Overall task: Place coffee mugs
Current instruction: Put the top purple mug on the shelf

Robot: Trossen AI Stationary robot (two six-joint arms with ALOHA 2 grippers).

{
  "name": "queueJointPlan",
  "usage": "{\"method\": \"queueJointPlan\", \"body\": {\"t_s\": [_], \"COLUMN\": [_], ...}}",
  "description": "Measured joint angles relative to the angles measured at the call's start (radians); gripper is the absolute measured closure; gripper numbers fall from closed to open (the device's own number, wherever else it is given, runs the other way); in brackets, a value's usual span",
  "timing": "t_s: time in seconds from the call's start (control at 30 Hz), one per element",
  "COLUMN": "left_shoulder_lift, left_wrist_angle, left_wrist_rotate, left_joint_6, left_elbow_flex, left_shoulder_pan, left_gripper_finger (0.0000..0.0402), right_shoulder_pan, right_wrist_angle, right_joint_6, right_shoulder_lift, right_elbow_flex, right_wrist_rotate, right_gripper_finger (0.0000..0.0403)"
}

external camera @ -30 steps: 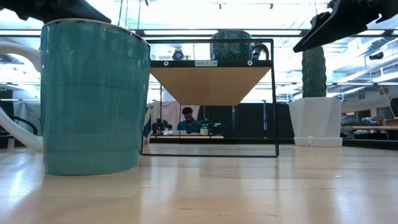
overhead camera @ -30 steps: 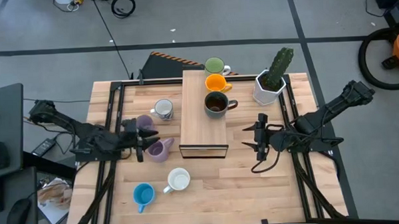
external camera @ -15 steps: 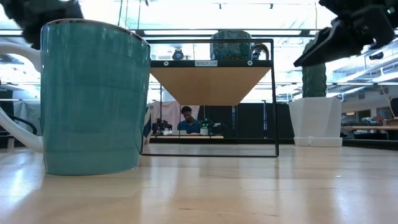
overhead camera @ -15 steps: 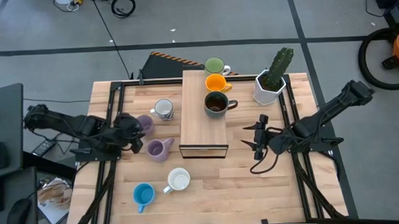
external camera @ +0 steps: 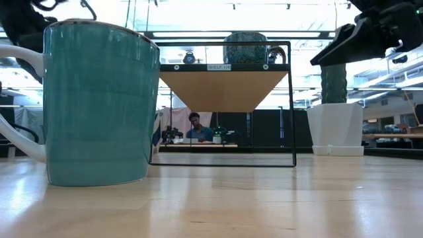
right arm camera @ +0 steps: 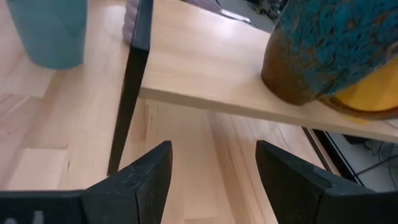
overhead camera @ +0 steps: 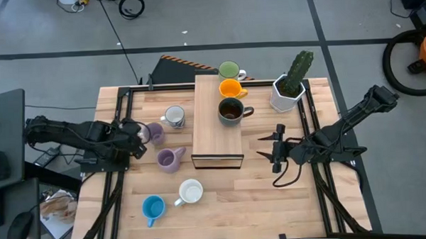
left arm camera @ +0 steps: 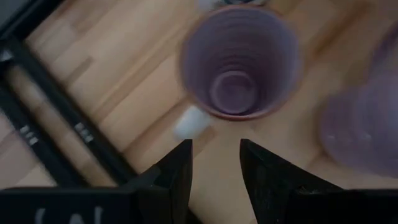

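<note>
Left end effector (overhead camera: 137, 134): fingers parted, nothing held, hanging just left of the upright lilac mug (left arm camera: 239, 62) at your desk's (overhead camera: 258, 185) left side.
Right end effector (overhead camera: 277, 153): partly open, empty, beside the shelf (overhead camera: 217, 123).
Risk: descend off-centre and a finger may strike the rim, tipping this mug into the second lilac mug (overhead camera: 169, 158) nearby.

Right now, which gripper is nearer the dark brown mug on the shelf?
Right. The right gripper hovers just beside the shelf, near the dark brown mug; the left gripper is across it by a lilac mug.

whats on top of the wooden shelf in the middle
Three mugs in a row on the shelf: green mug, orange mug, dark brown mug. The table under the shelf is hidden from above.
</note>
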Motion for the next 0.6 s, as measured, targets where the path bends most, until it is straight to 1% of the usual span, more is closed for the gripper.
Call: {"method": "queueJointPlan", "body": {"t_s": [0.07,0.13,0.3,0.43,0.6], "left_shoulder_lift": [0.001,0.001,0.03,0.099,0.188], "left_wrist_angle": [0.01,0.009,0.04,0.06,0.059], "left_wrist_rotate": [0.004,0.031,0.154,0.275,0.381], "left_joint_6": [0.015,0.061,0.196,0.325,0.47], "left_elbow_flex": [-0.001,-0.001,-0.001,-0.001,0.0], "left_shoulder_pan": [0.047,0.095,0.237,0.345,0.44], "left_gripper_finger": [0.0262,0.0262,0.0262,0.0262,0.0262], "right_shoulder_pan": [0.0,0.0,0.0,0.0,0.0], "right_wrist_angle": [0.021,0.041,0.087,0.122,0.128], "right_joint_6": [-0.012,-0.031,-0.069,-0.099,-0.104], "right_shoulder_lift": [0.0,0.0,0.0,0.0,0.0], "right_elbow_flex": [0.0,0.0,0.0,0.0,0.0], "right_wrist_rotate": [-0.003,-0.007,-0.009,-0.009,-0.035], "right_gripper_finger": [0.0169,0.0172,0.0176,0.0179,0.0183]}}
